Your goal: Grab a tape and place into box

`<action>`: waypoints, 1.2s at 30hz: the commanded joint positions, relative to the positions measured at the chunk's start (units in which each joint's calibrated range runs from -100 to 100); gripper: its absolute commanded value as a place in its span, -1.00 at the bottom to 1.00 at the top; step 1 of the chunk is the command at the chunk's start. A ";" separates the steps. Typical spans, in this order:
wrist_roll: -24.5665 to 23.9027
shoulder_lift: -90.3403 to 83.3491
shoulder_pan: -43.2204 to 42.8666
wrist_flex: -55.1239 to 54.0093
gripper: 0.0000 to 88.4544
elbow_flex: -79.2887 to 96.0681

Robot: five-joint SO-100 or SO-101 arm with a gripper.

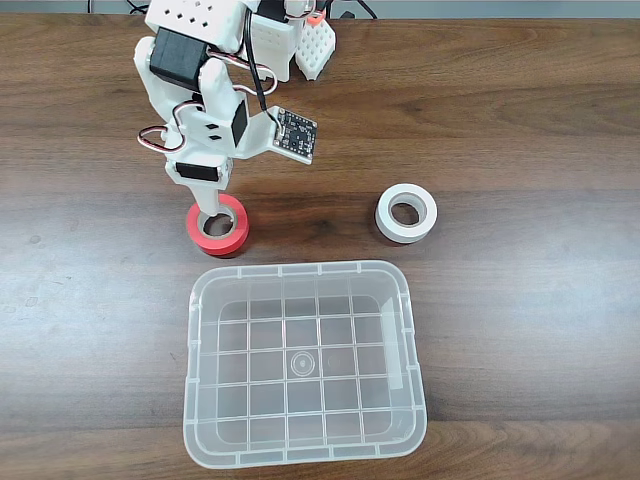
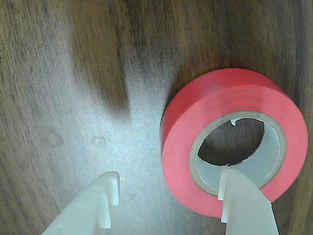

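Wooden table [image 1: 520,120]: spread gripper [image 2: 166,205] straddles the tape's [image 2: 195,127] wall, ungrasped; box [image 1: 305,455] awaits it.

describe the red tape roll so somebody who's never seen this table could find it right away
In the fixed view, start at the big clear box on the wooden table; just beyond its upper left corner, under the white arm's gripper, lies the red tape. The white tape roll beside it has the same ring shape, so go by the red colour and grey-beige core.
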 commanded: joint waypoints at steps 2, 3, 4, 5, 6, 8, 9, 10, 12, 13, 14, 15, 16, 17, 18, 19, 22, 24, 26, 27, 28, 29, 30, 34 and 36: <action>0.26 -0.49 -0.17 -3.43 -0.57 -0.45; 0.26 0.64 -0.17 -4.03 -0.57 -0.45; 0.26 1.68 -0.17 -4.63 -0.57 -0.54; 0.26 2.65 -0.17 -5.15 -0.57 -0.54; 0.26 3.70 -0.17 -5.49 -0.57 -0.62; 0.26 5.14 -0.17 -5.49 -0.57 -0.71; 0.26 5.79 -0.17 -5.57 -0.57 -0.71; 0.26 6.35 -0.17 -5.57 -0.59 -0.71; 0.20 6.75 -0.17 -5.57 -0.69 -0.71; 0.20 6.67 -0.17 -5.57 -0.76 -0.71; 0.10 6.43 -0.17 -5.57 -0.83 -0.71; 0.10 6.35 -0.17 -5.57 -0.89 -0.89; 0.15 6.35 -0.17 -5.49 -0.93 -1.06; 0.15 6.35 -0.17 -5.40 -0.96 -1.15; 0.15 6.27 -0.17 -5.23 -0.97 -1.24; 0.15 6.27 -0.17 -5.06 -0.97 -1.32; 0.15 5.79 -0.17 -4.63 -0.97 -1.41; 0.15 3.94 -0.17 -4.29 -0.97 -1.32; 0.20 0.64 -0.17 -2.15 -0.97 -1.50; 0.20 -1.45 -0.31 -0.86 -0.97 -2.02; 0.20 -3.46 -0.68 0.51 -0.97 -2.46; 0.20 -5.88 -1.26 2.13 -0.97 -3.16; 0.20 -7.97 -1.63 3.84 -0.97 -3.86; 0.04 -16.42 -3.90 10.27 -0.97 -7.02; -0.06 -19.72 -4.99 12.83 -0.97 -8.16</action>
